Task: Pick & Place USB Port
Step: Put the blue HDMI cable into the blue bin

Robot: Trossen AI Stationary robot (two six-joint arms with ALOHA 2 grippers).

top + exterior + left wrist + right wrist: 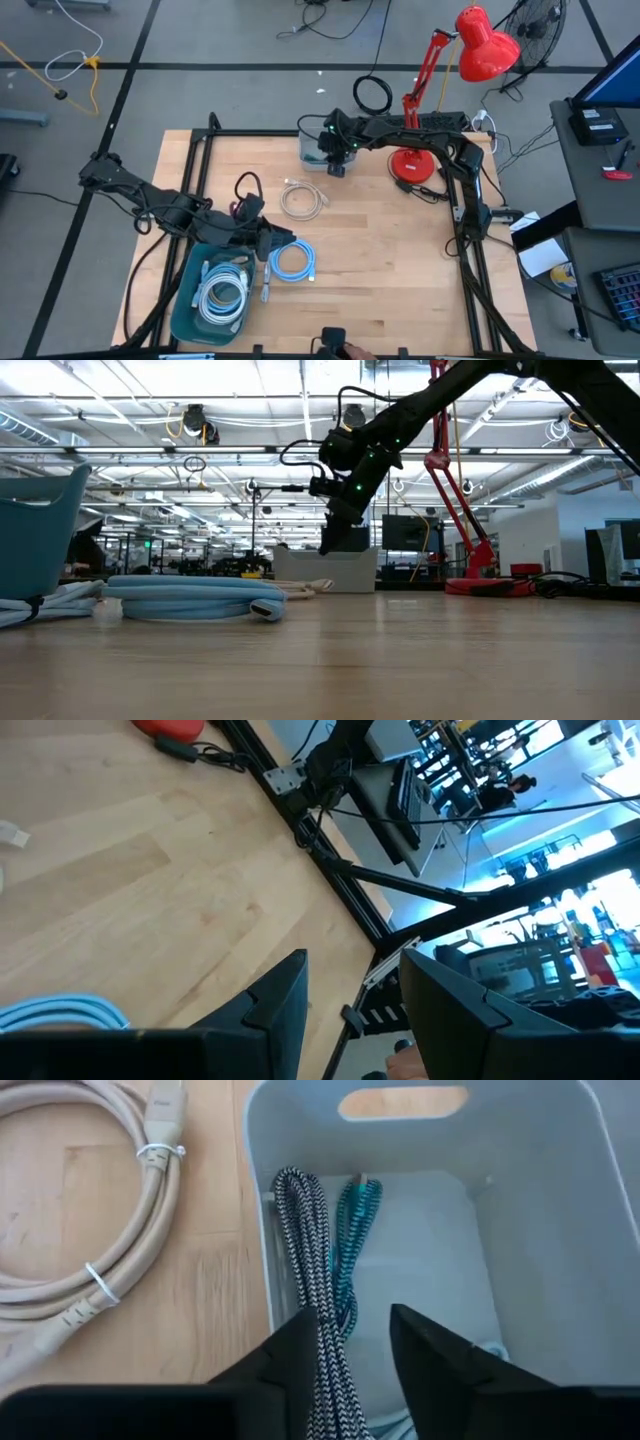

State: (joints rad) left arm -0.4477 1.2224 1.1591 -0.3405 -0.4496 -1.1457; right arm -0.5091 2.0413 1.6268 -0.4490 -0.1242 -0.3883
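Looking down on the wooden table [380, 260], we see the right gripper [336, 168] hanging over a pale gray bin [560, 1250] at the far edge. Its fingers [290, 1360] are a little apart and hold nothing. Inside the bin lie a black-and-white cable [300, 1230] and a teal cable [355, 1210], side by side. Just beside the bin, on the wood, rests a beige cable [303, 199] tied in a loop. A red lamp [470, 60] stands near the bin on the other side.

The left gripper [268, 241] is raised high near the front of the table, fingers [275, 1005] apart and empty. A light blue cable [292, 262] lies coiled right next to it. A teal bin [185, 300] with white cables [225, 295] stands close by. A black cable [245, 186] lies behind the left arm.
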